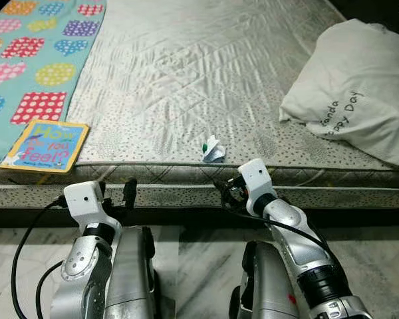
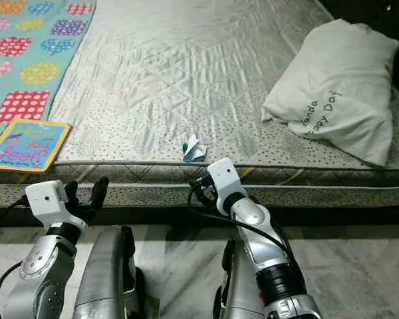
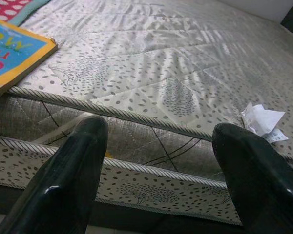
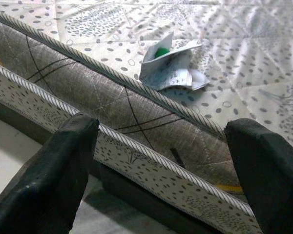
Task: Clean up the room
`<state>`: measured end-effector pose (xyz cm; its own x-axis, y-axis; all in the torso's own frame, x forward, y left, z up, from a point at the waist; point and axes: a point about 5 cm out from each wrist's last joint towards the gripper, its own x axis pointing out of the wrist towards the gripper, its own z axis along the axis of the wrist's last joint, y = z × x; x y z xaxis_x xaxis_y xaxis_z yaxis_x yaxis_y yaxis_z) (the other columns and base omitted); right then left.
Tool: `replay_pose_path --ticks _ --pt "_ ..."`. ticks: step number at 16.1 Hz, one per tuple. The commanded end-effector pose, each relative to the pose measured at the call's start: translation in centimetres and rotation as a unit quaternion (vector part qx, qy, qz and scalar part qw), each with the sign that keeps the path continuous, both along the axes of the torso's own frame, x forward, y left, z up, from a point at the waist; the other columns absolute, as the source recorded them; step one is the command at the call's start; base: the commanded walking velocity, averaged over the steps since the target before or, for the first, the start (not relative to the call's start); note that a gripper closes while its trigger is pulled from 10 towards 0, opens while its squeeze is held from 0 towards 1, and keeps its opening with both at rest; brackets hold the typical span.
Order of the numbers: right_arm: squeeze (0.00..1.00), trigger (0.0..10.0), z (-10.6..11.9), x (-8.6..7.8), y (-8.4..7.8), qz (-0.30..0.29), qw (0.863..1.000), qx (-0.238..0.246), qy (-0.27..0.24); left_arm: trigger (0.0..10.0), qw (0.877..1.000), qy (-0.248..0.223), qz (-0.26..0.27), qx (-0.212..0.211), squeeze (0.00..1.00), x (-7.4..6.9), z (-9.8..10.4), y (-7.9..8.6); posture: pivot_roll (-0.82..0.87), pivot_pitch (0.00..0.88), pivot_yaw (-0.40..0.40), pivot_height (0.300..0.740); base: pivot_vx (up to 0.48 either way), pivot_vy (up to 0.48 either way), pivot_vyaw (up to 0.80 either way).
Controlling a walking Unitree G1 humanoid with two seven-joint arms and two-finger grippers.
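The robot stands at the long edge of a bare mattress point(image 1: 206, 86), both arms raised toward its side wall.

Task item: a small crumpled paper scrap point(image 1: 213, 150), white with a green spot and faint print, lying on the mattress top just inside the piped edge, low centre of the left eye view. It looks light, loosely folded and partly sprung open, with no clear long axis; its widest spread appears to run roughly along the mattress edge.

Governing relation: the scrap lies forward of and above the right pincer point(image 4: 166, 161), slightly to its left in the head views. In the right wrist view the scrap point(image 4: 172, 66) sits between the lines of the two fingers but beyond them, past the mattress edge. The right pincer stands wide, empty, level with the mattress side and near it; contact cannot be confirmed.

The left pincer point(image 3: 161, 170) is likewise wide and empty, low at the mattress side, lower left of the left eye view. The scrap shows at the far side of its wrist view, well apart. Judgement: the right arm is the nearer and better aligned; it would need to rise over the piping and reach forward.

Other items: a picture book point(image 1: 45, 145) overhanging the mattress edge at left, on a patterned cloth point(image 1: 33, 60); a printed pillow point(image 1: 359, 86) at upper right.
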<state>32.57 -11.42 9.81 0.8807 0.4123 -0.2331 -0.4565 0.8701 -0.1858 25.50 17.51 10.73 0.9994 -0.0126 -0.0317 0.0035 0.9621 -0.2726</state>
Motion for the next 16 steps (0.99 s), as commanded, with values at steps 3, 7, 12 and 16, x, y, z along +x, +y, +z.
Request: replay_pose_path --ticks 3,7,12,16 --pt "0.00 10.0 0.0 0.2 -0.5 -0.012 1.000 0.000 -0.004 10.0 1.000 0.000 -0.005 0.002 0.00 -0.1 0.3 -0.1 0.06 0.205 -0.020 0.531 0.337 0.000 0.00" --pt "0.00 10.0 -0.1 0.1 -0.9 -0.013 1.000 -0.003 -0.011 10.0 1.000 0.002 -0.013 -0.001 0.00 0.2 0.2 -0.3 0.06 0.189 -0.019 0.531 0.337 0.000 0.00" --pt "0.00 10.0 -0.2 0.1 -1.0 -0.012 1.000 -0.007 -0.017 10.0 1.000 0.002 -0.009 -0.003 0.00 0.4 0.2 -0.4 0.06 0.184 -0.019 0.531 0.222 0.000 0.00" --pt "0.00 10.0 -0.4 0.2 -1.3 -0.012 1.000 -0.015 -0.016 10.0 1.000 0.002 -0.003 -0.002 0.00 0.4 0.3 -0.4 0.06 0.184 -0.020 0.531 0.000 0.000 0.00"
